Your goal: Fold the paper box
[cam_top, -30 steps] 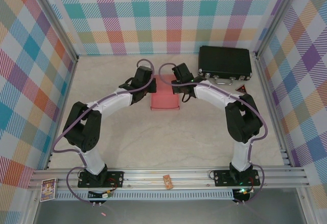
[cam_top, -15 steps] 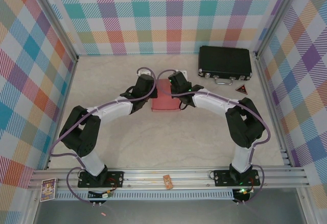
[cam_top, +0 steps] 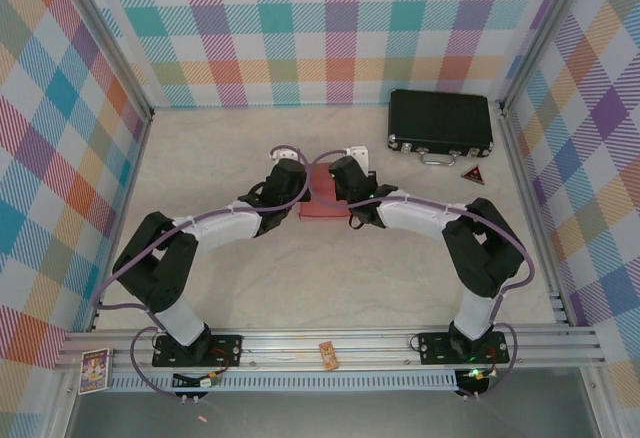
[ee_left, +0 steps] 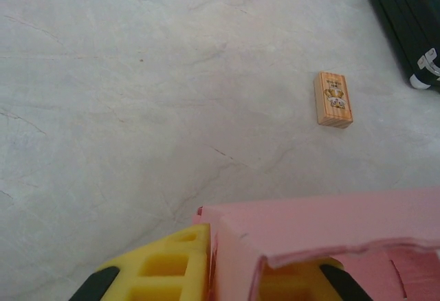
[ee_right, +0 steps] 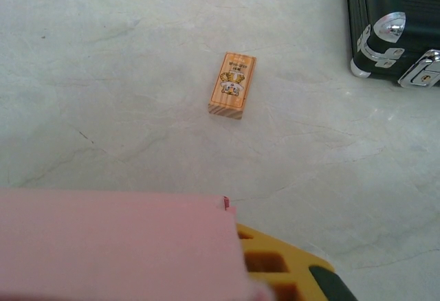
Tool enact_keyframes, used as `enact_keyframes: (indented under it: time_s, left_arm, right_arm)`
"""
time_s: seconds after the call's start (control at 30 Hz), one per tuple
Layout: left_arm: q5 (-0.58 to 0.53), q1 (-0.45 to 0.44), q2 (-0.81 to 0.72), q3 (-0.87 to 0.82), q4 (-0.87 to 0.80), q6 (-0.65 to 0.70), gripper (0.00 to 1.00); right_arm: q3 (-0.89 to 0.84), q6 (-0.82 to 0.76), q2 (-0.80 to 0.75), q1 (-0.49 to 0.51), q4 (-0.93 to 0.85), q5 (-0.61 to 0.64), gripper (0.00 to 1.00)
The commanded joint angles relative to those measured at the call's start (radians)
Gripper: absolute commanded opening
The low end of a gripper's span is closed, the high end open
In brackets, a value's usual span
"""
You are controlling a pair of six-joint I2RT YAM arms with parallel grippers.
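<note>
**Box held at mid-table, a gripper on each side**

Paper box [cam_top: 322, 196]: pink cardboard, partly formed. It is held up above the table [cam_top: 300, 288] about midway between the left and right edges, somewhat nearer the far edge than the near one. Both arms reach in and meet at it.

Left gripper [cam_top: 298, 186]: at the box's left side. The left wrist view shows its yellow fingers [ee_left: 168, 266] straddling a raised pink wall. One is outside and pressed against it, the other inside under a flap with a ragged edge. The gripper is clamped on that wall with the jaws only narrowly apart.

Right gripper [cam_top: 342, 182]: at the box's right side, over its right edge in the top view. Jaws closed. In the right wrist view a flat pink panel covers the lower left. One visible finger [ee_right: 275, 263] sits just beside the panel's right edge, and the other is hidden behind the pink. Can't tell whether any cardboard is caught in the closed jaws.

Black case [cam_top: 440, 121]: lies flat in the far right corner, handle side toward the near edge, with metal latches and corner caps.

Wooden block [ee_right: 232, 86]: small and tan with a printed top. It lies flat on bare table between box and case, apart from both.

Red triangle [cam_top: 472, 175]: small, near the right edge, just in front of the case and not touching it.
</note>
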Motion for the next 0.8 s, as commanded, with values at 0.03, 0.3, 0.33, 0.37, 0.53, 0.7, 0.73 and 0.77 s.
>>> enact_keyframes:
  time_s: [0.03,0.3,0.33,0.37,0.53,0.7,0.73,0.77]
  left_arm:
    - [-0.034,-0.017,-0.035,0.016,0.011,-0.005,0.16]
    - [-0.020,-0.027,-0.044,0.024,-0.001,-0.039,0.27]
    - [-0.014,-0.028,-0.041,0.025,0.002,-0.044,0.28]
    - [-0.008,-0.029,-0.040,0.025,0.002,-0.046,0.29]
    - [0.026,-0.032,-0.033,0.024,0.013,-0.067,0.27]
    - [0.018,-0.038,-0.035,0.013,0.012,-0.072,0.19]
    - [0.020,-0.038,-0.039,0.011,0.010,-0.075,0.19]
    - [0.022,-0.039,-0.041,0.011,0.009,-0.074,0.19]
  right_arm:
    - [-0.016,0.026,-0.032,0.013,0.065,0.050,0.07]
    - [-0.021,0.040,-0.026,0.017,0.058,0.054,0.07]
    - [-0.022,0.043,-0.026,0.017,0.057,0.079,0.07]
    - [-0.023,0.045,-0.025,0.018,0.058,0.080,0.07]
    - [-0.020,0.061,-0.009,0.018,0.043,0.081,0.07]
    - [-0.024,0.083,-0.002,0.018,0.029,0.082,0.07]
    - [-0.024,0.088,0.000,0.019,0.026,0.081,0.07]
    - [-0.023,0.091,0.000,0.019,0.024,0.082,0.07]
